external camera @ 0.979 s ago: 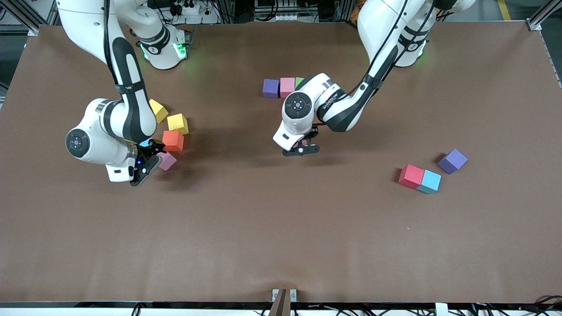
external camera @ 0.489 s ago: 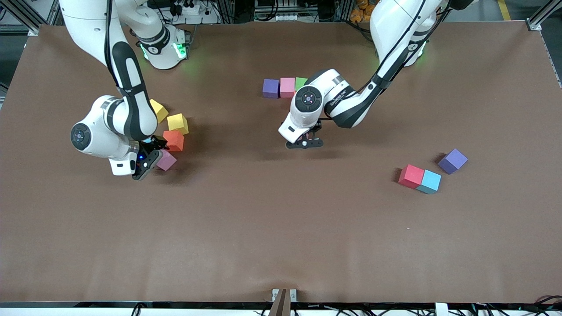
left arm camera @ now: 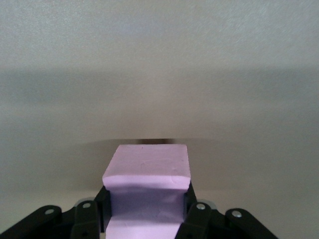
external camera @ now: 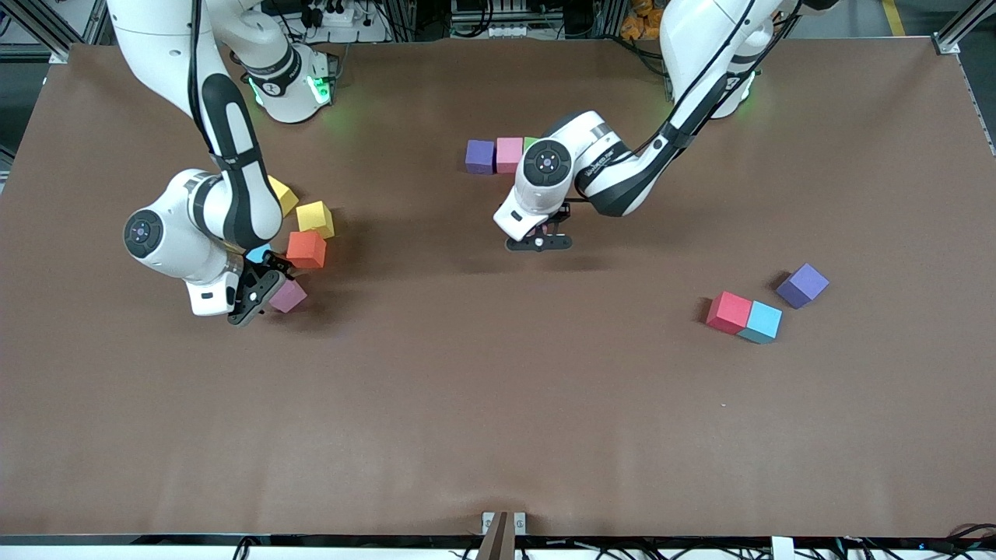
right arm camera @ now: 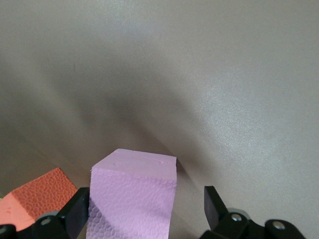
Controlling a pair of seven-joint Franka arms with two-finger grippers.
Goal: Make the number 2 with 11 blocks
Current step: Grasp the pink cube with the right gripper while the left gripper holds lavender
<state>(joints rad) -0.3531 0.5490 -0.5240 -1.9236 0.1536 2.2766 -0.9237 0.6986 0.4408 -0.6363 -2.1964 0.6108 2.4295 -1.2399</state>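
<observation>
Brown worktop [external camera: 498, 404] carries scattered blocks. Left hand [external camera: 538, 243], above its middle, clenches a pink block [left arm camera: 147, 186]; right hand [external camera: 257, 295] is spread around another pink block [external camera: 289, 295], an orange block [external camera: 306, 249] just beside. Purple, pink and green blocks [external camera: 498, 154] line up near the bases.

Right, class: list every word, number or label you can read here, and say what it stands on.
Nothing can be read.
Left arm: a short line of print on its casing, too small to read.
Held pink block: blank.
Pink block on the table: blank.
</observation>
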